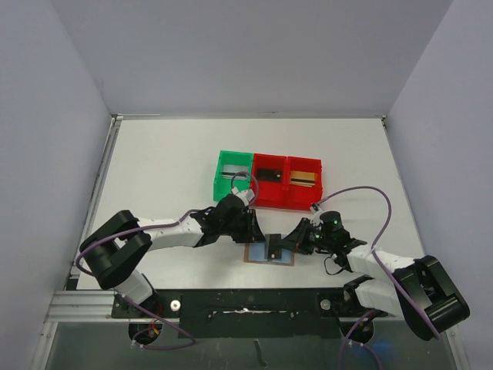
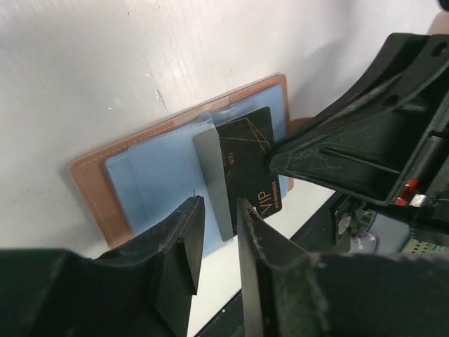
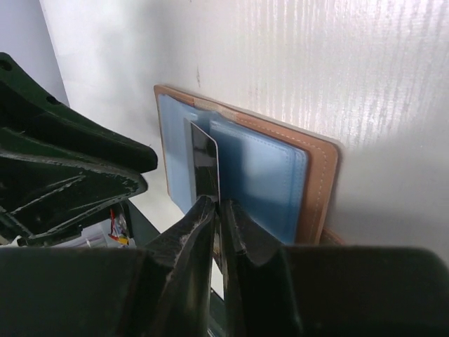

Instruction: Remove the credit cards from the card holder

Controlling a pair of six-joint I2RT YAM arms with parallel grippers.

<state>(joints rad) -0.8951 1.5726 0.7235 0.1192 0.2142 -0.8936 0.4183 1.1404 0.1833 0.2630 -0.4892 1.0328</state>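
Brown leather-like card holder spread open on white surface, baring pockets. Right pincer nipped on black VIP card for extraction; left pincer slightly parted at the same card's grey stripe.

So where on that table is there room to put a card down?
Bare table left of the green bin, right of the red bins, and the far strip behind them. It's crowded at the holder, where the left tool and right tool meet on a card.
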